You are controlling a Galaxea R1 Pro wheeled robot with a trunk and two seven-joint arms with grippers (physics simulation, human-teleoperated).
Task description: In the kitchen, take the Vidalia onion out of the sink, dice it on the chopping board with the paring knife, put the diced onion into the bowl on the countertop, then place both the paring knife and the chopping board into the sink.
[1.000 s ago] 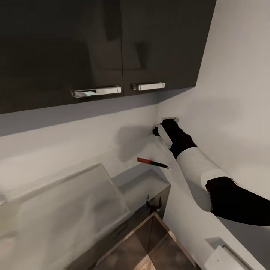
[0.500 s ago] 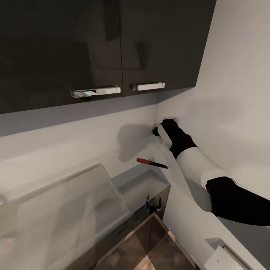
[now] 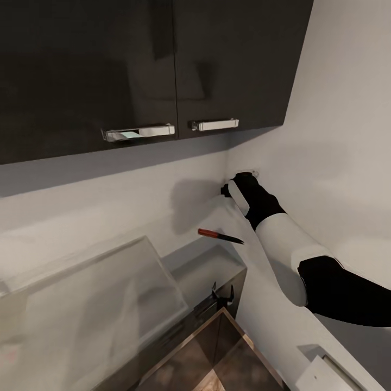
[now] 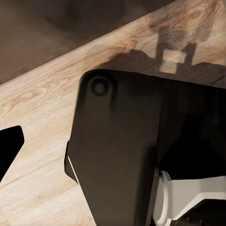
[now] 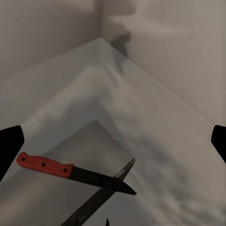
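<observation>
head view looks up at the kitchen's glossy dark wall cabinets (image 3: 163, 65), flat-fronted and mirror-smooth, each door carrying a slim chrome bar handle (image 3: 140, 131); below them runs a pale grey matte wall that folds into a corner; the paring knife (image 3: 220, 235) hangs in the air near that corner, below the cabinets, with a red handle and a thin dark pointed blade; the right arm (image 3: 282, 239), in rounded black and white shells, reaches toward the corner, and its gripper end lies against the wall there, too hidden to tell how far it is parted; below the knife sits a smooth grey surface (image 3: 212, 266) with a dark glossy front, and light wood plank floor (image 3: 217, 358) shows lower still.

right wrist view shows the paring knife (image 5: 75, 174) apart from the right gripper's fingers (image 5: 10, 148), which stand as dark tips at the picture's two edges, spread wide with nothing between them; the red handle bears small rivets, and the blade tapers to a fine point; a second thin dark sliver crosses under the blade, what it is i cannot tell.

left wrist view shows a rounded black robot casing (image 4: 117, 155) over grainy light wood planks; one dark fingertip (image 4: 8, 150) of the left gripper shows at the edge, its opening cannot be told.
</observation>
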